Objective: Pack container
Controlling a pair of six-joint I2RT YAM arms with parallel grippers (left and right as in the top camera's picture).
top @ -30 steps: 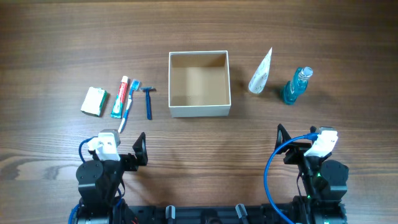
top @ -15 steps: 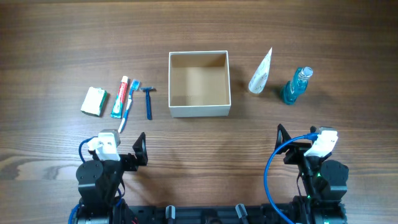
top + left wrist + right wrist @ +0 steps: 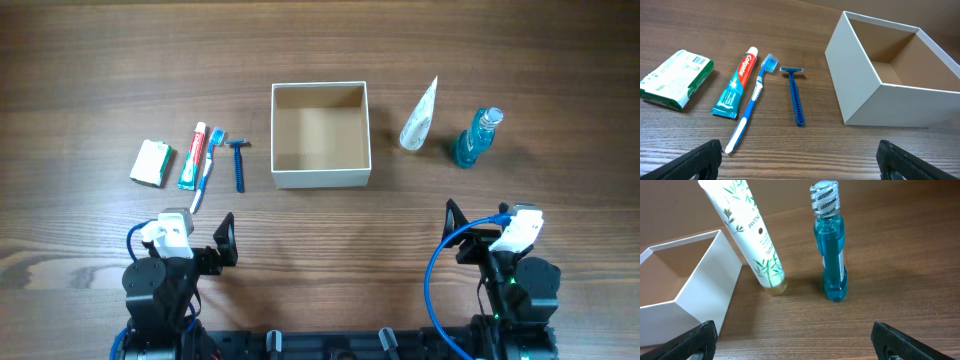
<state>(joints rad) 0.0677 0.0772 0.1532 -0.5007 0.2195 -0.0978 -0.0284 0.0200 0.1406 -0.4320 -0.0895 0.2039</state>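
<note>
The container (image 3: pixel 320 178), a square white-walled box with a tan inside, stands empty at the table's middle; it also shows in the left wrist view (image 3: pixel 880 102) and the right wrist view (image 3: pixel 700 292). Left of it lie a razor (image 3: pixel 239 163), a toothbrush (image 3: pixel 207 165), a toothpaste tube (image 3: pixel 193 157) and a green-and-white soap packet (image 3: pixel 152 162). Right of it are a white tube (image 3: pixel 420 115) and a blue mouthwash bottle (image 3: pixel 476 138). My left gripper (image 3: pixel 800 160) and right gripper (image 3: pixel 800 340) are open, empty and near the front edge, apart from everything.
The wooden table (image 3: pixel 320 240) has bare room between the grippers and the row of items. A blue cable (image 3: pixel 436 280) loops beside the right arm.
</note>
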